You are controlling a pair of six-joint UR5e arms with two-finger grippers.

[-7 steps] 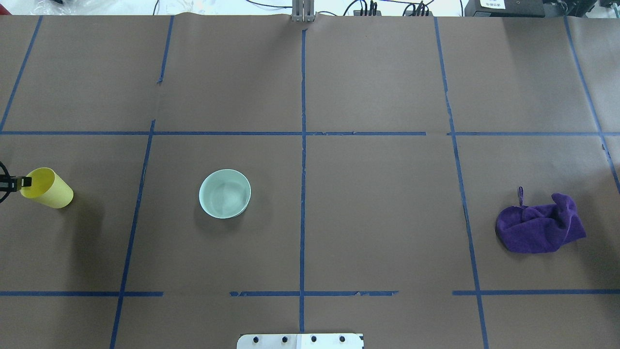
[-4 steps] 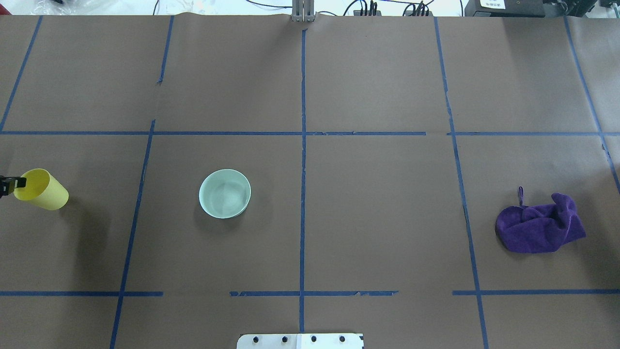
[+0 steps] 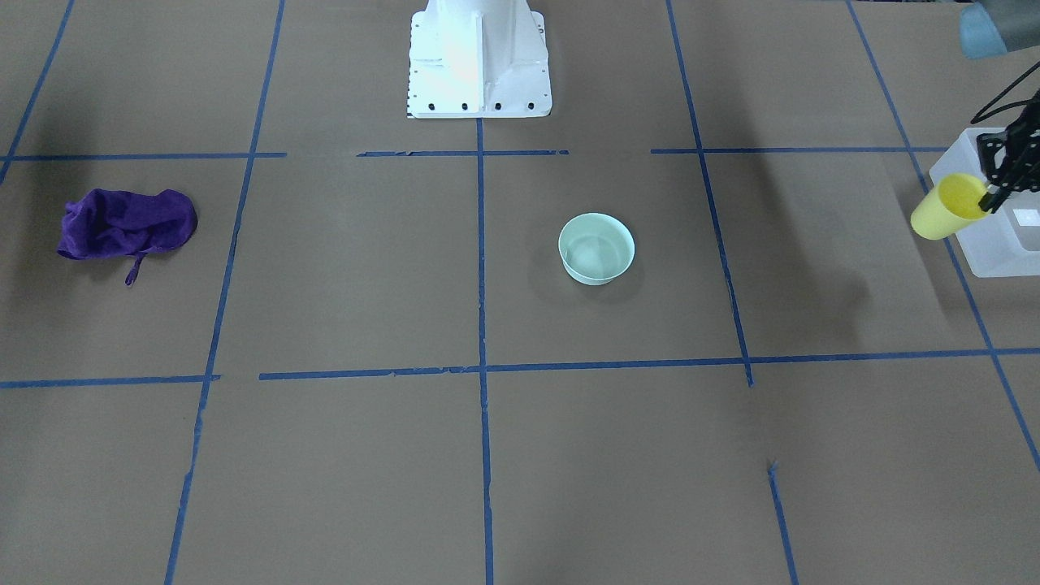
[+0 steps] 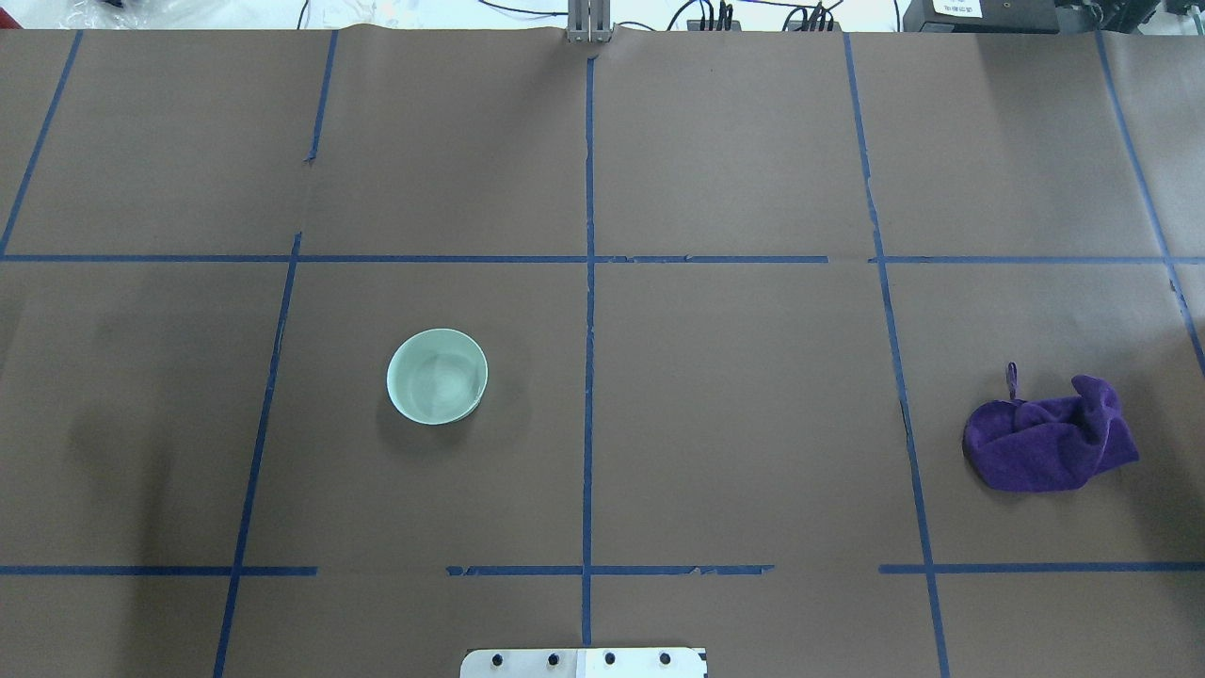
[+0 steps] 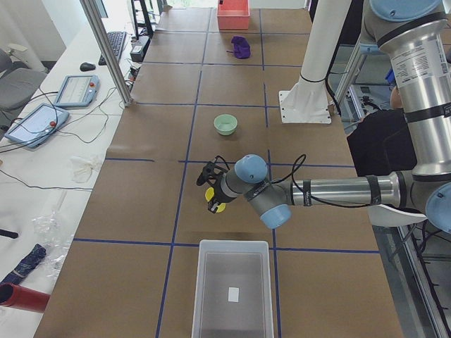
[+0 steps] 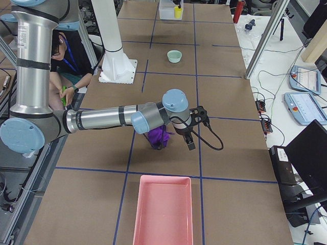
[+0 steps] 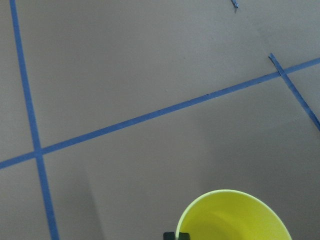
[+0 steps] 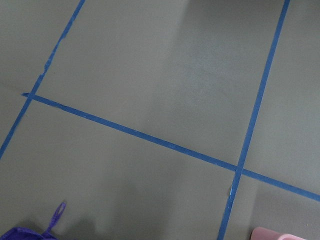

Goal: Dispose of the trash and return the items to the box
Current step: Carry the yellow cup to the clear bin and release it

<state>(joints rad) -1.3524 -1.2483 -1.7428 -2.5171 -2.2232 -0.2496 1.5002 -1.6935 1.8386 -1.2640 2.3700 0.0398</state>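
My left gripper (image 3: 986, 201) is shut on the rim of the yellow cup (image 3: 945, 208) and holds it tilted in the air, beside the near wall of the frosted-white box (image 3: 1001, 245). The cup also shows in the left wrist view (image 7: 235, 217) and the exterior left view (image 5: 213, 200), just short of the box (image 5: 232, 296). The mint-green bowl (image 4: 437, 376) stands upright and empty on the table (image 3: 596, 248). My right gripper (image 6: 189, 139) hovers by the purple cloth (image 6: 160, 137); it is open.
The purple cloth (image 4: 1050, 438) lies crumpled at the right side of the table. A pink tray (image 6: 163, 209) sits on the table's right end. The white robot base (image 3: 478, 61) stands at the robot's edge of the table. Blue tape lines cross the brown table cover.
My left gripper has carried the yellow cup further left, out of the overhead view. The bowl and the purple cloth have not moved.
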